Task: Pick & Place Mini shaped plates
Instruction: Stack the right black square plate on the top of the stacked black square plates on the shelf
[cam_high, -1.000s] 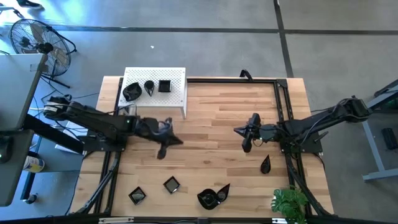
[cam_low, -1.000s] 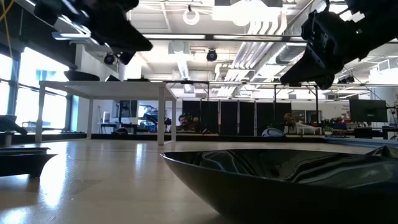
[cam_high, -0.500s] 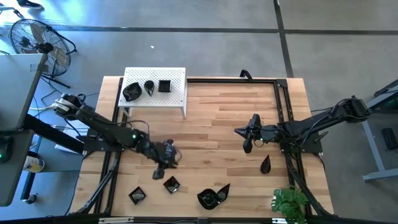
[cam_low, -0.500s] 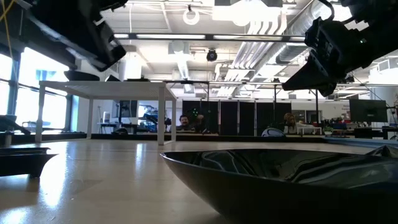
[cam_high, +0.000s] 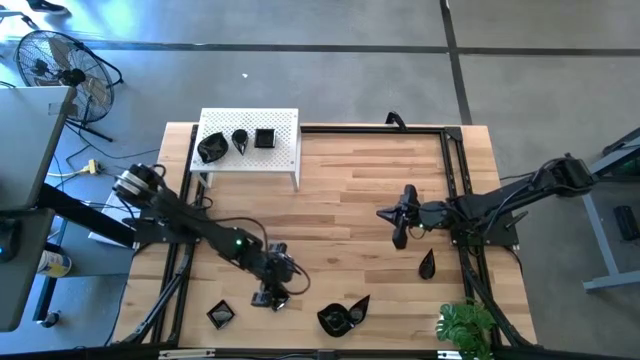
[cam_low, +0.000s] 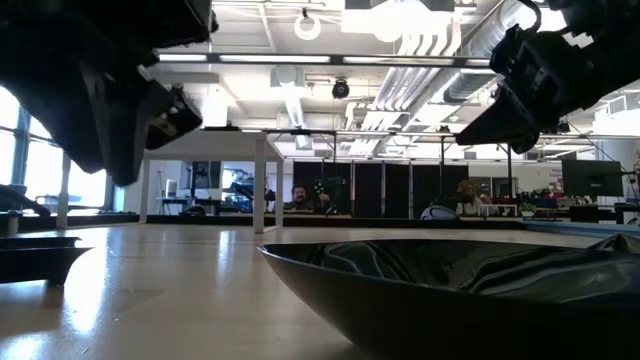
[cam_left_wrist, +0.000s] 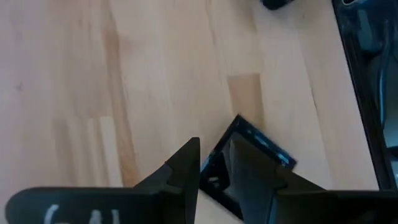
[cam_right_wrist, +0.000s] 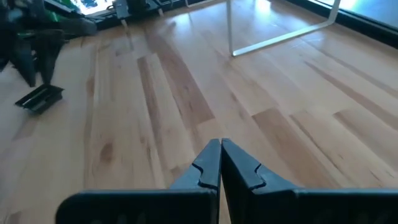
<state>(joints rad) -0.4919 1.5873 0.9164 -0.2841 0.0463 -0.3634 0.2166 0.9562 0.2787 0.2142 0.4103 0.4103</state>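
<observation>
Left claw (cam_high: 272, 293): down at the counter's (cam_high: 350, 190) near edge, fingers slightly parted, poised above one rim of the square plate (cam_left_wrist: 249, 162)
Square plate: flat on the counter, sits diamond-wise, one corner pointing away from the claw
Left arm: stretched long and low across the counter from the left side
Right claw (cam_right_wrist: 220, 163): fingers pressed together, nothing in them, hovering mid-counter on the right
Teardrop plate (cam_high: 427, 265): just beside the right arm, tip aimed toward the far edge

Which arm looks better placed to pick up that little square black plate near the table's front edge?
Left. The left gripper sits right over the square plate; the right gripper waits mid-table.
</observation>
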